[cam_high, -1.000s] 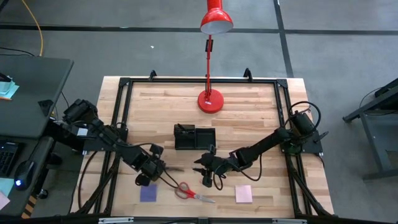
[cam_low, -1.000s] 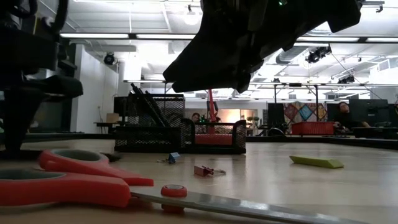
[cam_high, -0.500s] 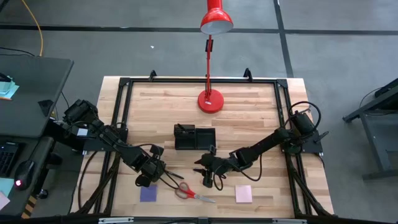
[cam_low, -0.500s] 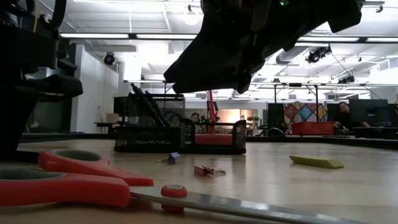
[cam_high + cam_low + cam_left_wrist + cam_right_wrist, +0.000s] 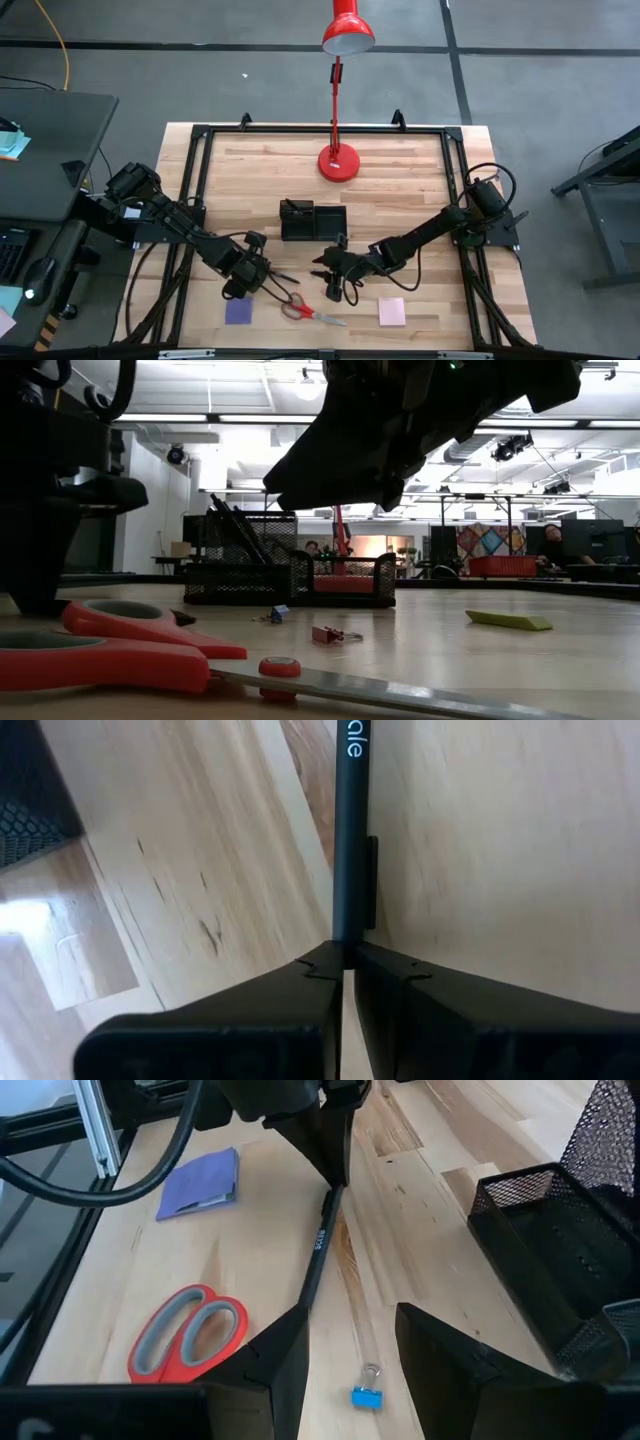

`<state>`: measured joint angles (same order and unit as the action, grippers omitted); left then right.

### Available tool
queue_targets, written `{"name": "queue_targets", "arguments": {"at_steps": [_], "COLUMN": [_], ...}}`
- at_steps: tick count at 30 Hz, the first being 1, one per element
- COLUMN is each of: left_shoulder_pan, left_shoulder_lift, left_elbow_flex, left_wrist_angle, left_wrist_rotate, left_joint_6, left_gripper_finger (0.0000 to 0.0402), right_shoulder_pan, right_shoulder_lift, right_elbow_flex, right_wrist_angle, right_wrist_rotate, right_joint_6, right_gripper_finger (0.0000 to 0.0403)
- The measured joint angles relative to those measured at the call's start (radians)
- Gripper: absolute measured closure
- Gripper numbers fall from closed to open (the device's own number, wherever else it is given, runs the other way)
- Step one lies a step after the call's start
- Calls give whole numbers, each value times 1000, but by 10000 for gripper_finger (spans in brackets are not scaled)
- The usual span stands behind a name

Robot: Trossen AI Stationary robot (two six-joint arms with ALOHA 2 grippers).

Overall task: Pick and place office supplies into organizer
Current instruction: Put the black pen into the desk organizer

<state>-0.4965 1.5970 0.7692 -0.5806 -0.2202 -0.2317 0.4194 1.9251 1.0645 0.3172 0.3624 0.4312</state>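
Note:
My left gripper (image 5: 262,278) is shut on a thin black pen (image 5: 318,1250) low over the table, near the red-handled scissors (image 5: 300,308) and the purple pad (image 5: 238,312). My right gripper (image 5: 350,1350) is open and empty, hovering just right of the pen, in front of the black organizer (image 5: 312,220). The organizer holds pens (image 5: 235,520) in its left compartment. A pink pad (image 5: 391,312) lies flat near the front edge. A blue binder clip (image 5: 367,1396) lies on the table under the right gripper. My left gripper pinches one end of the pen (image 5: 346,935) between its two fingertips (image 5: 385,965). The pen runs straight on from the fingers, along them, toward the right gripper. The fingers (image 5: 330,1155) slant down at it from the table's left. Whether its free end (image 5: 303,1302) rests on the wood, I cannot tell.
The red lamp's base (image 5: 338,162) stands behind the organizer. A red binder clip (image 5: 325,633) and the blue clip lie between organizer and scissors. The scissors lie close by both grippers. Black frame rails (image 5: 190,170) border the table.
My left gripper has moved a little toward the table's right edge, closer to the scissors, staying low over the wood. My right gripper has kept still.

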Motion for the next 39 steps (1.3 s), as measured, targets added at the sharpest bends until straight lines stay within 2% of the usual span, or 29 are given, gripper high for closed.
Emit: {"name": "queue_targets", "arguments": {"at_steps": [4, 9, 13, 19, 26, 32, 39], "left_shoulder_pan": [0, -1, -9, -58, -104, -114, -113], "left_shoulder_lift": [-1, -2, -3, -5, -6, -6, -6], "left_elbow_flex": [0, 2, 24, 130, 223, 250, 251], "left_wrist_angle": [-10, -41, -55, -126, -243, -258, -256], "left_wrist_rotate": [-4, -31, -36, -61, -156, -166, -181], "left_joint_6": [0, 0, 1, 26, 19, 26, 36], "left_gripper_finger": [400, 400, 401, 401, 402, 401, 401], "right_shoulder_pan": [0, -1, -7, -13, -71, -168, -297], "right_shoulder_lift": [0, 0, 0, 0, 0, -1, -1], "right_elbow_flex": [0, 0, 0, 0, 0, 0, 0], "right_wrist_angle": [0, -2, -8, -29, 7, 123, 180], "right_wrist_rotate": [-77, -112, -97, -32, -232, -528, -774], "right_joint_6": [-7, -26, -29, -36, -37, -6, 116], "right_gripper_finger": [258, 258, 258, 258, 258, 255, 216]}}
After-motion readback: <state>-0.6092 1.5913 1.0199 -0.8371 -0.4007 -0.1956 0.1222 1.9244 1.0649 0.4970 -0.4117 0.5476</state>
